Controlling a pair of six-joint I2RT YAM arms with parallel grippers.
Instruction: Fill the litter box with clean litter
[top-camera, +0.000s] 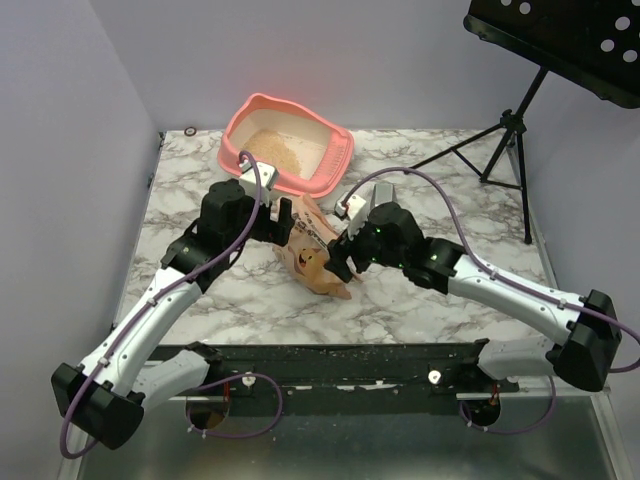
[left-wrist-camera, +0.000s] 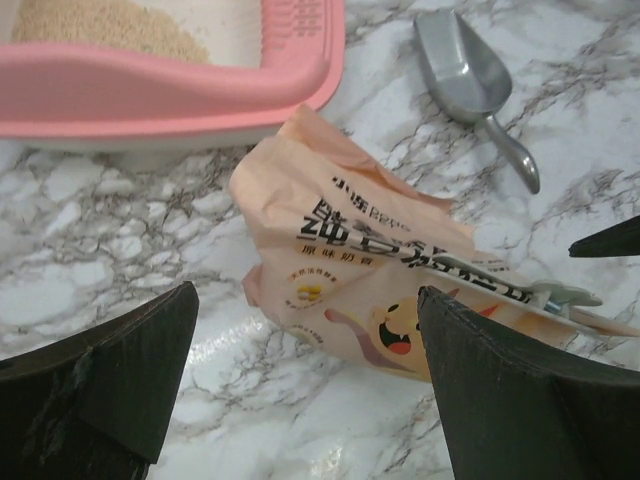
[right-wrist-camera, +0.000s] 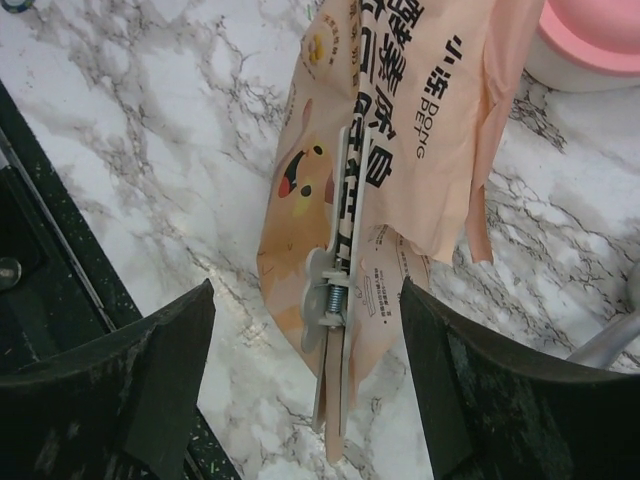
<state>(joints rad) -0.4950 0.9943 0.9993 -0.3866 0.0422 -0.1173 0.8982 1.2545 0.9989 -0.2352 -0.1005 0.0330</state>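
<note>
Inside the litter box (top-camera: 335, 152), beige clean litter (top-camera: 285, 150).

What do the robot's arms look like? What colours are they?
The left arm and right arm are white tubes with chunky black joints. A purple cable loops along each. The left claw and right claw each have two black wedge-shaped fingers.

The salmon-pink plastic litter box (left-wrist-camera: 150, 100) is running off the left wrist view's top edge; the right wrist view is cutting off the grey metal scoop (right-wrist-camera: 612, 342).
</note>
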